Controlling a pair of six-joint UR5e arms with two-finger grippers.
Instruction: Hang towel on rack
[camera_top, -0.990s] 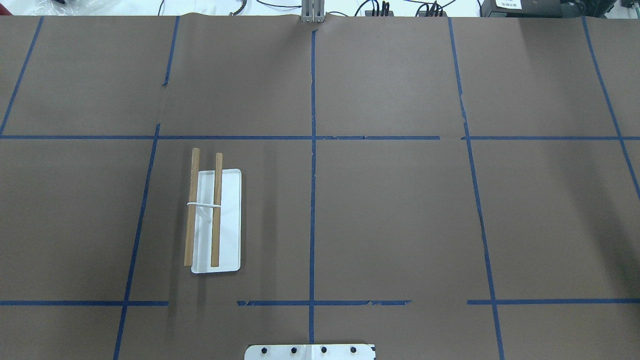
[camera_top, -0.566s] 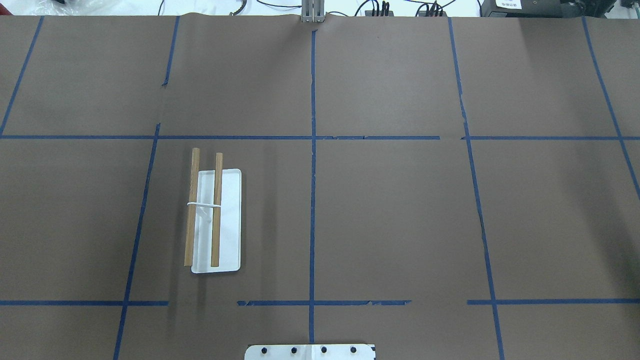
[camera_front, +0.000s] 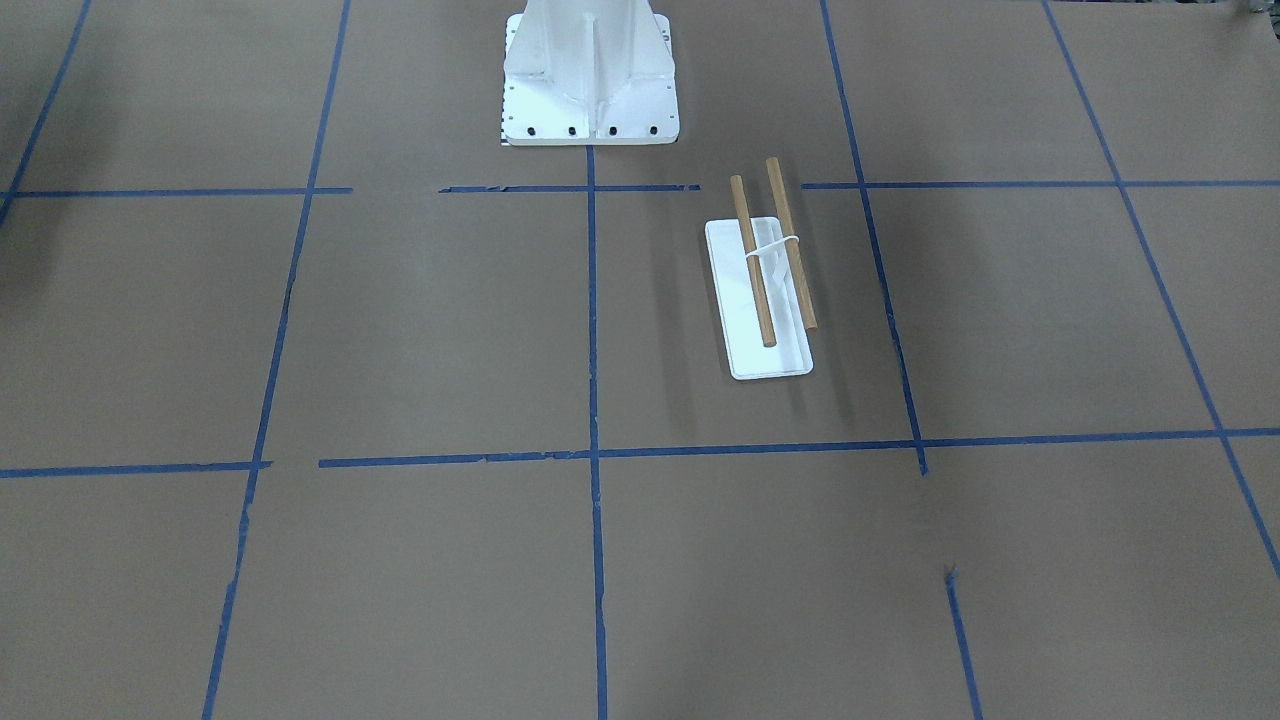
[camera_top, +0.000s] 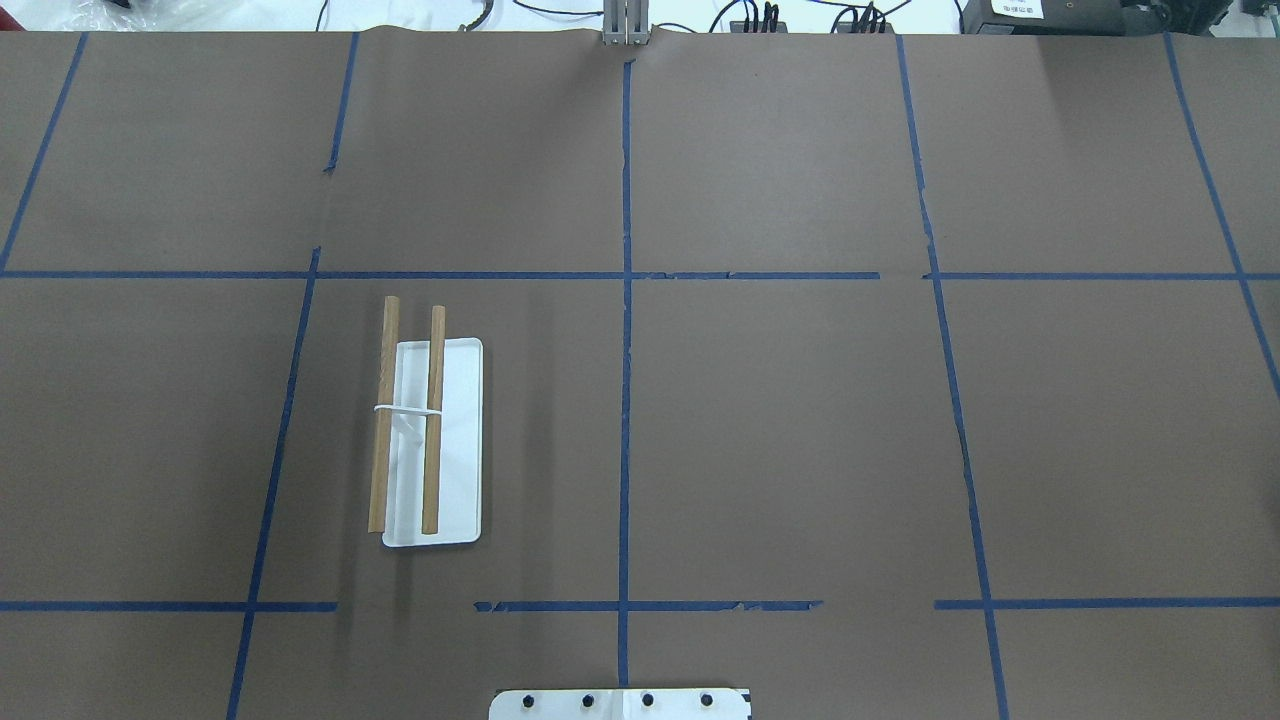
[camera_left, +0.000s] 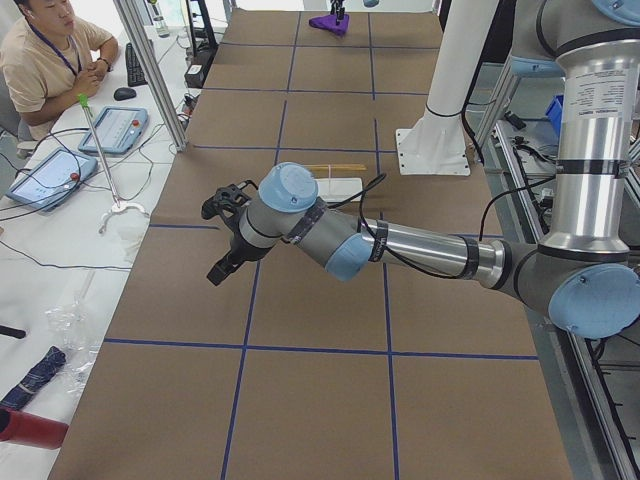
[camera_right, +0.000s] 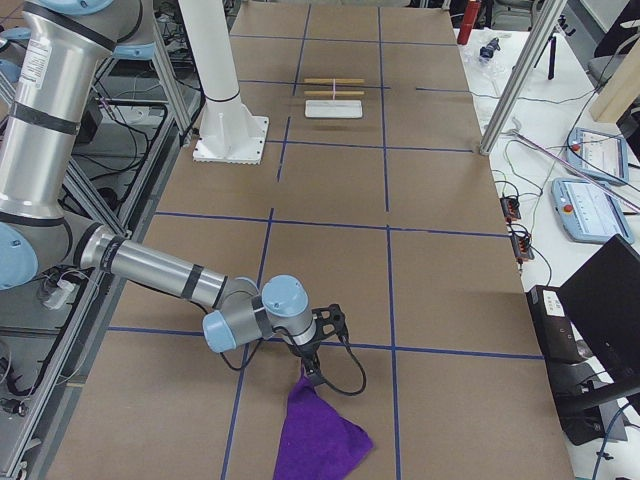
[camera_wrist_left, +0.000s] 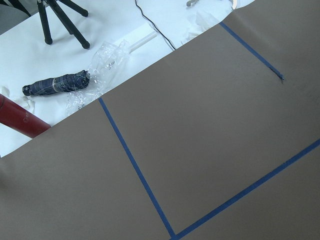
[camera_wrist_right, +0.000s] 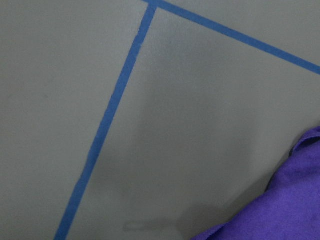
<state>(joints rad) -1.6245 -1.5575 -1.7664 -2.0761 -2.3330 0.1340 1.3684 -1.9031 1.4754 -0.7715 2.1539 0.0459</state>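
The rack (camera_top: 455, 440) has a flat white base and two brown dowel rods and stands left of the table's middle; it also shows in the front view (camera_front: 770, 330) and both side views (camera_left: 340, 186) (camera_right: 333, 108). The purple towel (camera_right: 320, 440) lies bunched at the table's right end, and shows in the right wrist view (camera_wrist_right: 295, 200) and far off in the left side view (camera_left: 330, 22). My right gripper (camera_right: 315, 375) is at the towel's top edge; I cannot tell its state. My left gripper (camera_left: 222, 245) hovers over bare table at the left end; I cannot tell its state.
The large white bolted pedestal (camera_front: 590, 80) stands at the robot's edge of the table. An operator (camera_left: 45, 55) sits across the table from the robot beside tablets. A red cylinder (camera_wrist_left: 20, 120) and a folded umbrella (camera_wrist_left: 55, 85) lie off the table's edge.
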